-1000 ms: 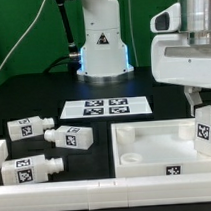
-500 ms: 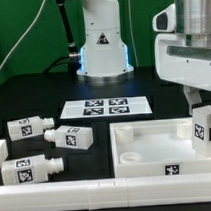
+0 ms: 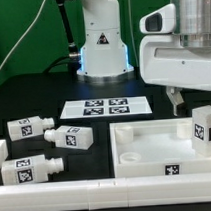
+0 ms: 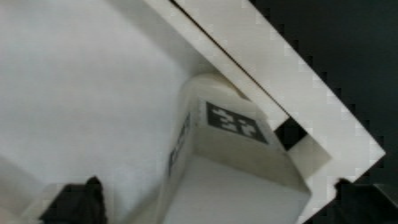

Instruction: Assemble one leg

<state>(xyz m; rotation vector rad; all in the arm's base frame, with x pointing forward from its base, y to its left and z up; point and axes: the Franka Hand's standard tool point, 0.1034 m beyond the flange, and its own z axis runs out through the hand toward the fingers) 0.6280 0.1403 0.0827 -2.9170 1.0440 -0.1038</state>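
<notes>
Nearest, exterior view: long white rail, and just behind it the tray-like panel lying flat on the worktop, hollow side up. To the exterior view's left of it, three spare blocks on their sides, long axes roughly level. They sit well apart from the panel, presumably parked within reach for later steps.

The leg stands in the panel's corner at the exterior view's right, hard against the rim. Long axis vertical, with the tagged face turned toward the exterior camera. The wrist view looks down along its length and shows the leg tucked into the angle of the two rim walls. Judgement: the corner is where it mounts, and the walls square it up. Whether its foot is threaded home or only resting cannot be told, as the joint is hidden.

The fingers are spread wide, one on each side of the leg with clear gaps, gripping nothing. In the exterior view they hang just beside the leg's top, toward the exterior view's left. Judgement: the leg stands unaided.

Farther back: the marker board lies flat, then the arm's base.
</notes>
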